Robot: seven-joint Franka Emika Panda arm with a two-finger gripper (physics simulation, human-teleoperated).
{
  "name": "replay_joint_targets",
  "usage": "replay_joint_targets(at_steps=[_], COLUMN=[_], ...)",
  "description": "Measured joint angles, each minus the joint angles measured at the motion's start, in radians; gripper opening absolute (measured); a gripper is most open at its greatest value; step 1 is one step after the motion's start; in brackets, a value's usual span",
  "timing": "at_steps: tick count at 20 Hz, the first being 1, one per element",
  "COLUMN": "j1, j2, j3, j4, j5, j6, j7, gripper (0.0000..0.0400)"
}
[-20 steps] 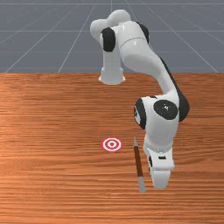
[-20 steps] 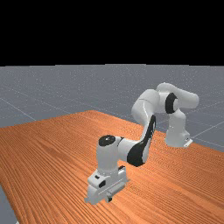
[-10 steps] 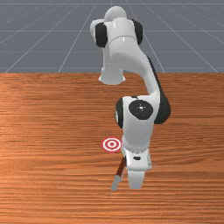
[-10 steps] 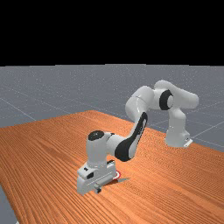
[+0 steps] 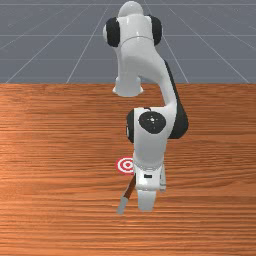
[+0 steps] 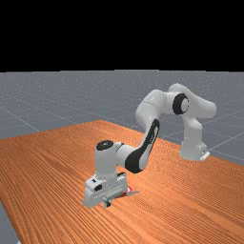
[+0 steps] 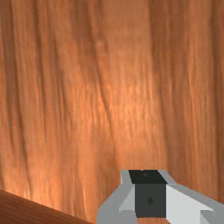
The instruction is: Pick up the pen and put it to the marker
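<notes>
In the front view the pen (image 5: 129,186) slants beside the ringed marker (image 5: 127,165), its pale butt nearest the camera and its other end lost behind the white arm (image 5: 150,142). Whether it lies on the surface (image 5: 60,200) or is lifted, I can't tell from here. In the wrist view the tool (image 7: 150,197) is over bare wood, with a dark brown band beside it, likely the pen's shaft; whether it is gripping anything I can't tell. In the far view the pen's pointed end reaches past the tool, close by the marker, which makes sense if that point is meant to meet the rings. I'd judge the placing unfinished: the next move probably wants a small, careful shift, since a loose pen could swing or roll wide.
</notes>
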Motion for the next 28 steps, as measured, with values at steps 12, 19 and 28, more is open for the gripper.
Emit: replay_joint_targets(at_steps=[12,19,28], j1=[0.019,-0.033,-0.179], j2=[-0.128,-0.131,-0.131], j3=[-0.042,-0.063,0.099], j4=[-0.246,-0.253,-0.251], j5=[-0.063,-0.075,0.079], j6=[0.117,0.123,0.093], j7=[-0.009,-0.065,-0.245], gripper=[0.0,0.0,0.0006])
